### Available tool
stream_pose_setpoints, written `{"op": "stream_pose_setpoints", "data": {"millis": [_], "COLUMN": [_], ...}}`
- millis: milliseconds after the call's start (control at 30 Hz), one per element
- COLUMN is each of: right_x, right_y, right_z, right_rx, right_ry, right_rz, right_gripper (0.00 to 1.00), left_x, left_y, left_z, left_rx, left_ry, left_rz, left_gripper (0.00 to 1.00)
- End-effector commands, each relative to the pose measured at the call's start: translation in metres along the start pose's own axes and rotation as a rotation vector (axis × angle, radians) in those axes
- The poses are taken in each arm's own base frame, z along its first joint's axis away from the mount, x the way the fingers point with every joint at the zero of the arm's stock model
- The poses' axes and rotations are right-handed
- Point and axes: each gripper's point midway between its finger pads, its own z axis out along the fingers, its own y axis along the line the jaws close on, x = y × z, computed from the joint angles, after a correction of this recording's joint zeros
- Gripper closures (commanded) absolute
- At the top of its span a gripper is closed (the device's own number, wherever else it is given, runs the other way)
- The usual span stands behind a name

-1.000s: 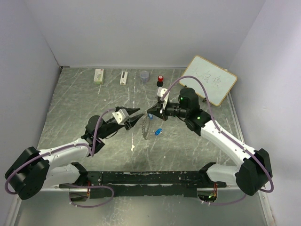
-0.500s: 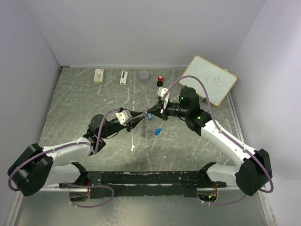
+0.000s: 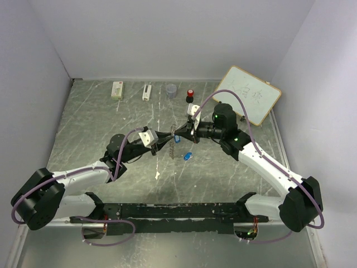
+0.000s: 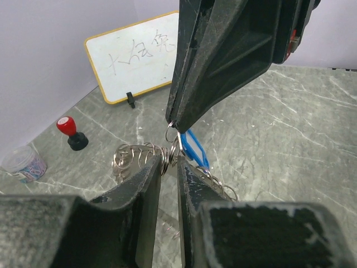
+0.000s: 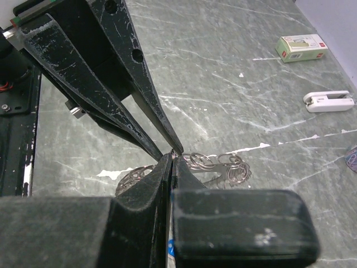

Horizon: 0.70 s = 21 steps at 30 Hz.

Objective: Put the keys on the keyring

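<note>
**Ring may twist out between my two grips**

My right gripper (image 5: 170,167) is pressed together on a small loop at the rim of the keyring (image 4: 134,159), which hangs above the middle of the worktop. The blue-and-white key (image 4: 193,148) dangles just under that pinch. My left gripper (image 4: 169,170) has its fingers drawn close about a neighbouring loop; I cannot tell whether they bite. If they clamp off-centre, I judge the ring could twist or slip loose, or the key could drop. The all-blue key (image 3: 188,156) lies on the worktop just beside, toward the near edge. At the far edge a clear cup (image 4: 22,164) holds small coloured bits, too small to name. The box (image 3: 117,90) toward the far left corner looks closed.
</note>
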Motion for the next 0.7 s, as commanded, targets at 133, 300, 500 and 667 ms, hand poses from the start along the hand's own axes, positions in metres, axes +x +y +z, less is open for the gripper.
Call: {"op": "stream_pose_setpoints", "data": {"millis": [133,300,500,667], "right_x": [-0.0259,-0.0253,-0.0243,-0.0244], "right_y": [-0.0026,-0.002,-0.0005,0.0001], "right_z": [-0.0028,-0.0023,-0.0009,0.0002], "right_rx": [-0.009,-0.015,-0.028,-0.038], "right_ry": [-0.06,-0.059,-0.059,-0.061], "right_rz": [-0.051,-0.048,-0.044,-0.043], "right_gripper": [1.0,1.0,1.0,1.0], "left_x": [-0.0166,-0.0181,-0.0199,-0.0213], "left_y": [-0.0038,-0.0044,-0.005,-0.0061], "left_z": [0.0094,0.0112,0.0135,0.0139], "left_rx": [0.042,0.049,0.056,0.063], "left_ry": [-0.053,-0.057,-0.065,-0.073], "left_rz": [0.016,0.017,0.015,0.014], "left_gripper": [0.76,0.79,0.82,0.81]}}
